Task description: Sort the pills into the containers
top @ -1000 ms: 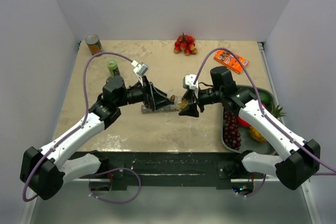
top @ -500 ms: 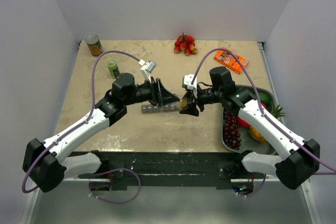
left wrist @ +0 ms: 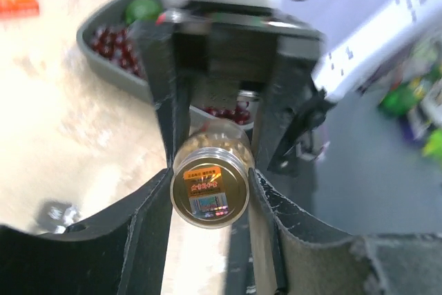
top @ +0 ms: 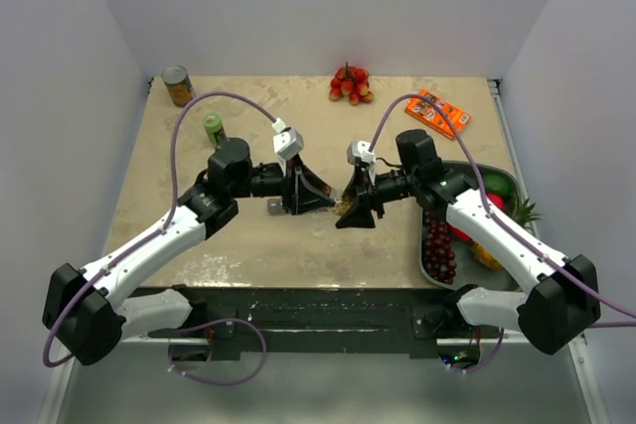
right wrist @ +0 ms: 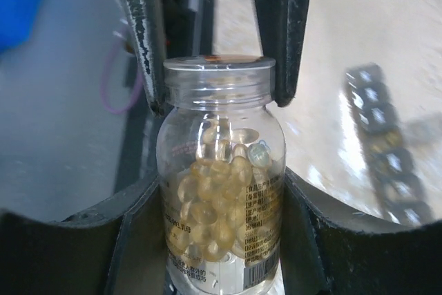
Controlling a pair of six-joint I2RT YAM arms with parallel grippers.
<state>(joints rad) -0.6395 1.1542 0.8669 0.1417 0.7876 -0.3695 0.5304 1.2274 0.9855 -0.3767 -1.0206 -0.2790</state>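
pills are all sitting inside the capped pill bottle [right wrist: 221,198], so your sorting is not yet starting. your right gripper [right wrist: 219,183] is clamping its body above mid-table while your left gripper [left wrist: 210,170] is pinching the lid [left wrist: 209,190]. the organiser strip [right wrist: 383,150] is lying below, left of centre. bare table [top: 298,255] is stretching to the near edge, and a fruit tray [left wrist: 131,79] is crowding the right edge.

Beige marbled tabletop [top: 248,106]; pale lavender walls [top: 328,7] on 3 sides; grey floor [top: 328,396] below.

the pill organiser [right wrist: 382,160] is blurred, the bottle [right wrist: 221,191] cut off at its base.
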